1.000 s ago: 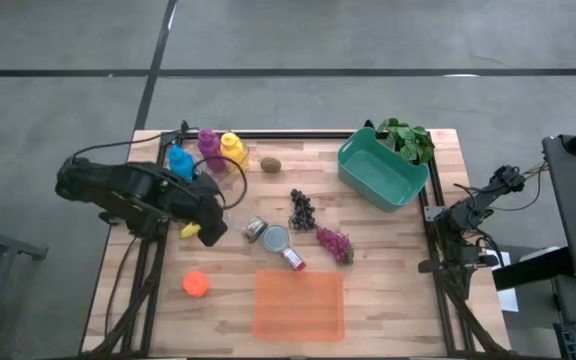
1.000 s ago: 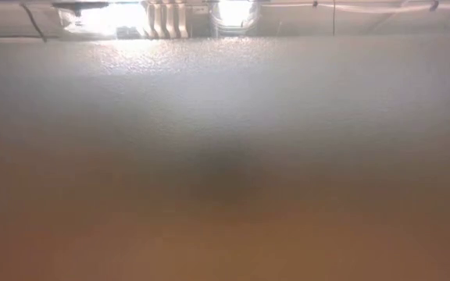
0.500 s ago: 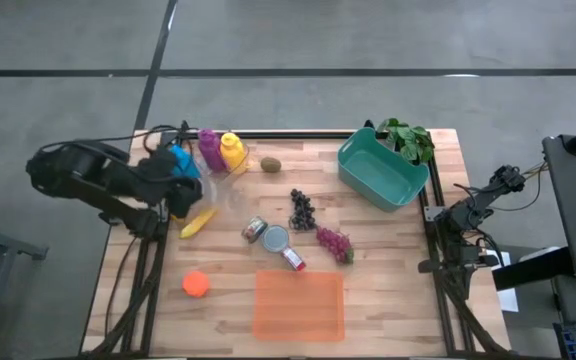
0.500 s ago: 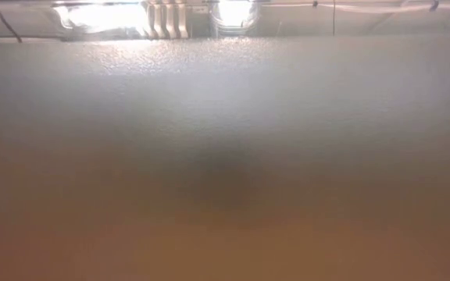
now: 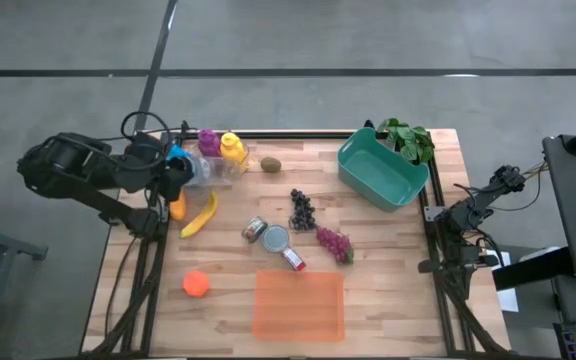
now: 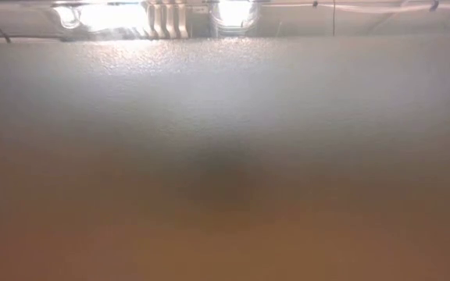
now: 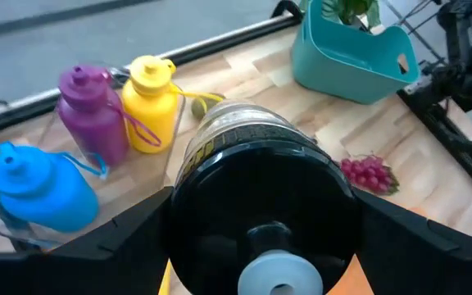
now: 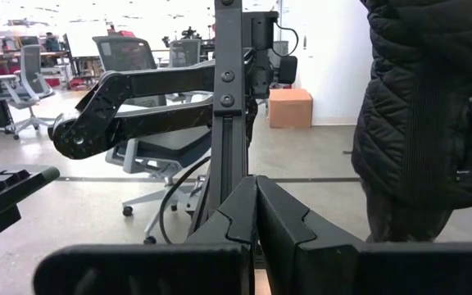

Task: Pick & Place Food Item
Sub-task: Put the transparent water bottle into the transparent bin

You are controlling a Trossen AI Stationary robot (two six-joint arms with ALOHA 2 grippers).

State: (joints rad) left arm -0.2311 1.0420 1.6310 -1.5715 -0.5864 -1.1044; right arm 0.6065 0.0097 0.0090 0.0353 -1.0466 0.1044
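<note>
A clear jar point(image 7: 248, 135) with a black lid point(image 7: 260, 209) is in my left gripper point(image 7: 262, 197), which hangs over the table's far left corner point(image 5: 190, 178), just in front of blue point(image 5: 178, 158), purple point(image 5: 208, 142) and yellow point(image 5: 232, 148) bottles. A banana point(image 5: 200, 215) lies on the table below it. My right gripper point(image 8: 256, 209) is shut on nothing, parked over the table's right edge point(image 5: 503, 180). The low view shows only blur. My left gripper pinches the jar between its two fingers point(image 7: 113, 238) at the black lid end point(image 7: 177, 205), one finger on each side. The jar lies along the fingers, lid toward the wrist, body pointing away and slanting down. It is lifted clear of the table.
A kiwi point(image 5: 270, 164), dark grapes point(image 5: 301, 208), red grapes point(image 5: 334, 243), two tins point(image 5: 266, 234) and a small red can point(image 5: 294, 259) lie mid-table. A teal bin point(image 5: 382, 168) with a plant point(image 5: 406, 138) stands far right. An orange tray point(image 5: 299, 304) and orange ball point(image 5: 196, 284) lie near.
My left gripper has risen and drawn back from over the banana toward the table's far left corner, turning as it went. The banana, partly covered before, now shows whole.
</note>
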